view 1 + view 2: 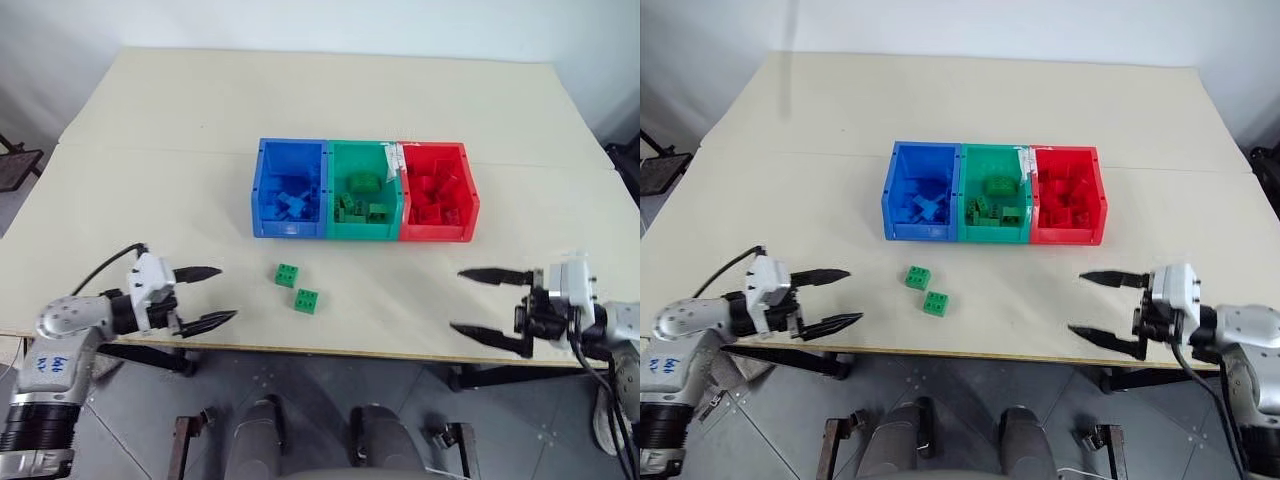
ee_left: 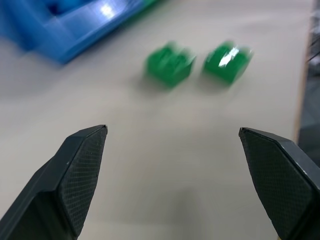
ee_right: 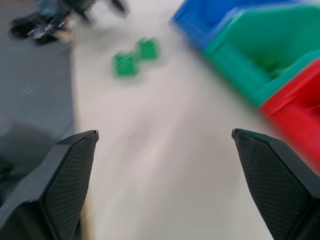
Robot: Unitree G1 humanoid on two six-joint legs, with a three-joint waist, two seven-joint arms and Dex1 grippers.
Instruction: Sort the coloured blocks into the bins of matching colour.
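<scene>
Two green blocks lie side by side on the table, in front of the bins. The blue bin, green bin and red bin stand joined in a row at the table's middle, each holding several blocks of its own colour. My left gripper is open near the front left edge, pointing toward the green blocks, nothing between its fingers. My right gripper is open near the front right edge, pointing left, empty as well. In the left wrist view both green blocks lie ahead of the fingers.
The cream table has wide bare room behind and beside the bins. Its front edge runs just below both grippers. A dark stand sits off the table's left side.
</scene>
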